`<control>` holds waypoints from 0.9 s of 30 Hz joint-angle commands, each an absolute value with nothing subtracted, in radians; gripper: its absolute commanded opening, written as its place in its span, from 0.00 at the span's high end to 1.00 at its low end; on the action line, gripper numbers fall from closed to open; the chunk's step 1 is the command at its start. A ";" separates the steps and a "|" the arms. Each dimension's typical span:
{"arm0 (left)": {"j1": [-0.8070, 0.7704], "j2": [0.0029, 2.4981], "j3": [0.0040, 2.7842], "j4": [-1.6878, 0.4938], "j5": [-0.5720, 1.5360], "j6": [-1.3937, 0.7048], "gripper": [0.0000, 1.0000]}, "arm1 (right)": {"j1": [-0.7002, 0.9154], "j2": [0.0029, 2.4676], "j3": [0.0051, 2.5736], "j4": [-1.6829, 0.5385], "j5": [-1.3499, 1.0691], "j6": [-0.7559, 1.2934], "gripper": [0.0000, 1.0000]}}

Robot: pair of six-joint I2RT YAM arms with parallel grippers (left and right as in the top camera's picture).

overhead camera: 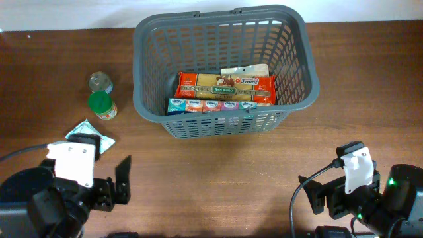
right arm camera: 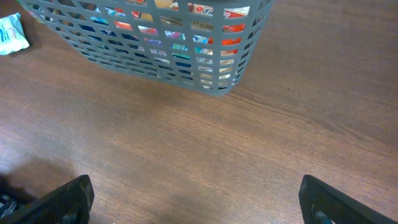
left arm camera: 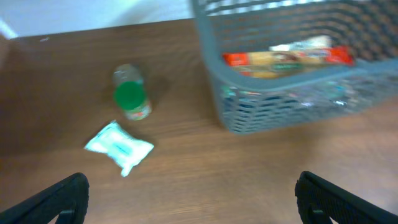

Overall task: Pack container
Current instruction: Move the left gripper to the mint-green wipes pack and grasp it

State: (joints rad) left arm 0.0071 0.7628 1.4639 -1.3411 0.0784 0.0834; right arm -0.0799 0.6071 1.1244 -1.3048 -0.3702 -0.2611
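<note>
Overhead: one large dark grey slotted plastic container (overhead camera: 225, 123) sits at 12 o'clock on the brown wooden table (overhead camera: 218, 172). It holds one red pasta packet (overhead camera: 226, 86), one cream packet (overhead camera: 246, 71) behind that and one row of tissue packs (overhead camera: 210, 105) in front. At 9 o'clock stand one green-lidded jar (overhead camera: 101, 104) and one silver-topped tin (overhead camera: 100, 81). One pale teal pouch (overhead camera: 89, 134) lies at 8 o'clock.

Left wrist: the left gripper (left arm camera: 193, 202) gapes wide and empty, with the container at 1 o'clock.

Right wrist: the right gripper (right arm camera: 196, 199) is spread wide and holds nothing, with the container at 12 o'clock.

Even, fairly bright light with soft shadows; left wrist view blurry, overhead and right wrist views sharp.
</note>
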 commanded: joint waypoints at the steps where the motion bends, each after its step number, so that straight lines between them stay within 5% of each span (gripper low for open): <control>1: 0.010 0.764 1.463 -1.323 -0.112 -0.073 0.01 | -0.088 0.608 1.121 -1.302 -0.361 -0.249 0.01; 12: 0.040 0.994 1.463 -1.269 -0.255 -0.166 0.01 | -0.088 0.608 1.121 -1.302 -0.361 -0.249 0.01; 27: 0.400 1.434 1.463 -0.984 -0.037 -0.107 0.01 | -0.088 0.608 1.121 -1.302 -0.361 -0.249 0.01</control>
